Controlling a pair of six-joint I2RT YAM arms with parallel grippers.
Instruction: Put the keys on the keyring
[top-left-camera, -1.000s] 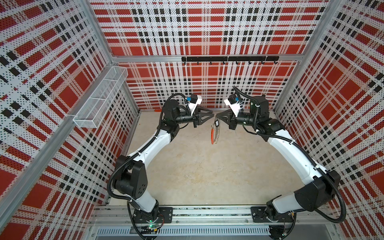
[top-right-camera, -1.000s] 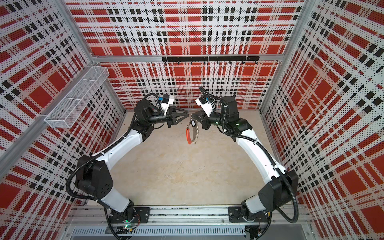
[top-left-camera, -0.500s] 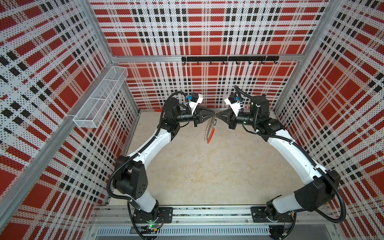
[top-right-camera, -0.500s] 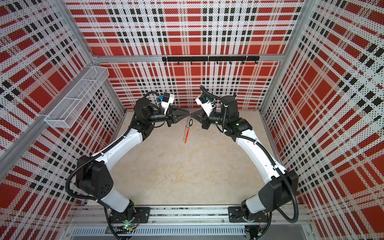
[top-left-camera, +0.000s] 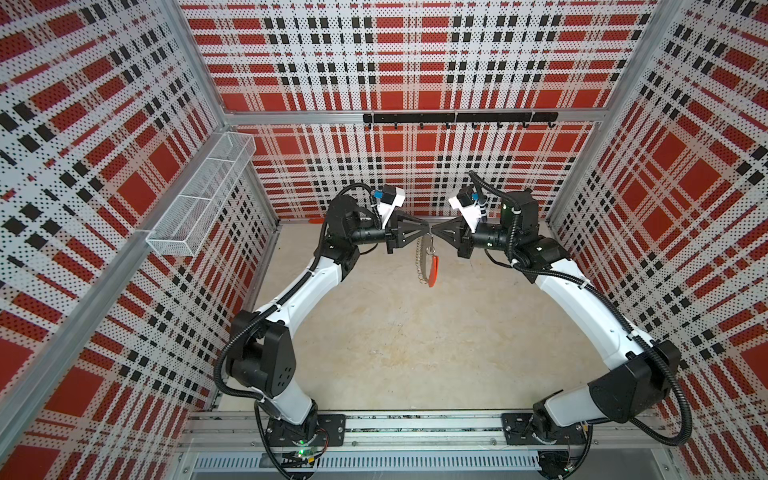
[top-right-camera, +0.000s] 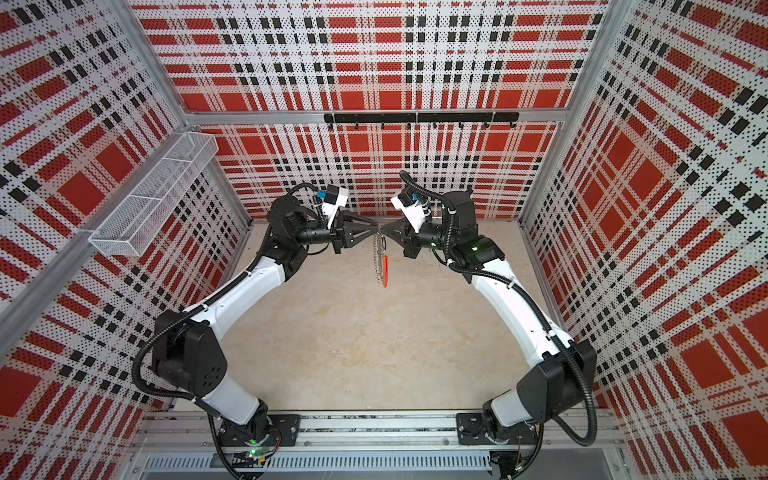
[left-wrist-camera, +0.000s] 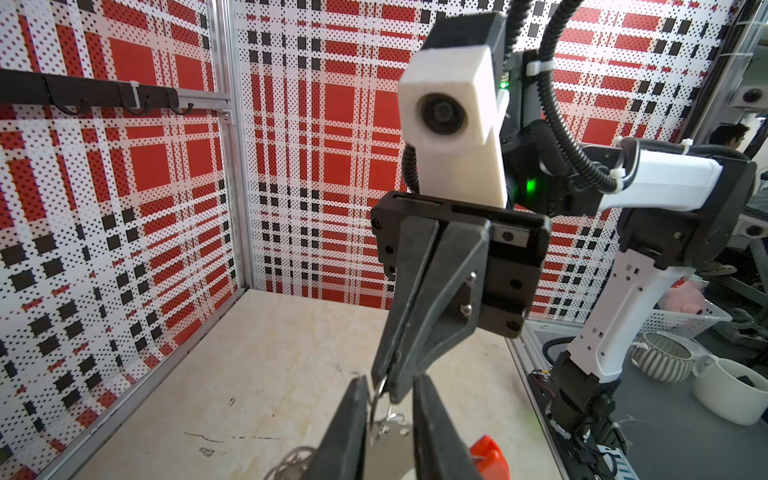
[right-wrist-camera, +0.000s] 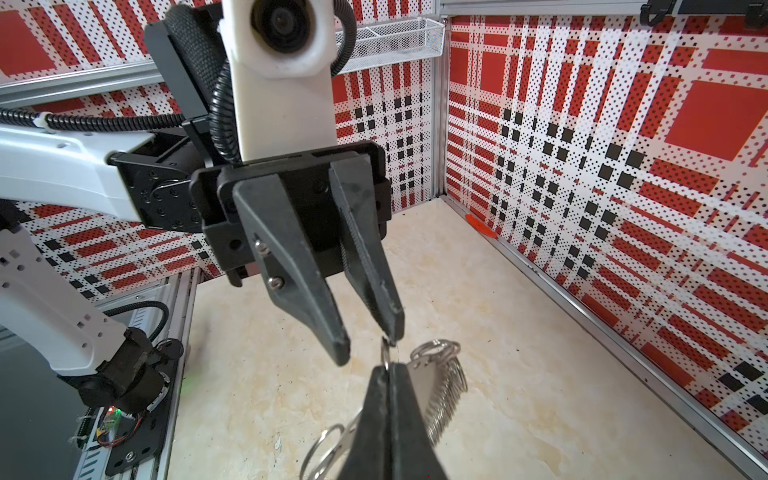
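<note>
The walls (top-left-camera: 415, 62) are red, black and white checks with lots of little holes. The tabletop (top-left-camera: 395, 340) is pale and sandy. A white wire basket (top-left-camera: 199, 203) hangs on the left wall. A black hook rail (top-left-camera: 457, 117) runs along the back wall. A small red-orange strip (right-wrist-camera: 480, 226) lies alone on the tabletop at the foot of the back wall.

The left arm (top-left-camera: 307, 286) bends in from the left. The left gripper (top-left-camera: 424, 228) points sideways to the middle, high above the tabletop. Its jaws are apart, with a gap between the tips. In the right wrist view, one of its fingertips (right-wrist-camera: 392, 328) touches a small ring (right-wrist-camera: 386, 351).

The keyring (top-left-camera: 420, 262) hangs in the air in the middle, under the spot where the two grippers meet tip to tip. In both top views its row of silver split rings is on the left and its red-orange piece (top-left-camera: 434, 270) is on the right.

The right gripper (top-left-camera: 437, 228) faces the left one. Its jaws are pressed together on the thin metal of the keyring, and the small ring pokes out at their tips. A flat silver piece (right-wrist-camera: 419, 384) sits just beside them. I cannot tell if it is a key. The right arm (top-left-camera: 582, 307) bends in from the right.
</note>
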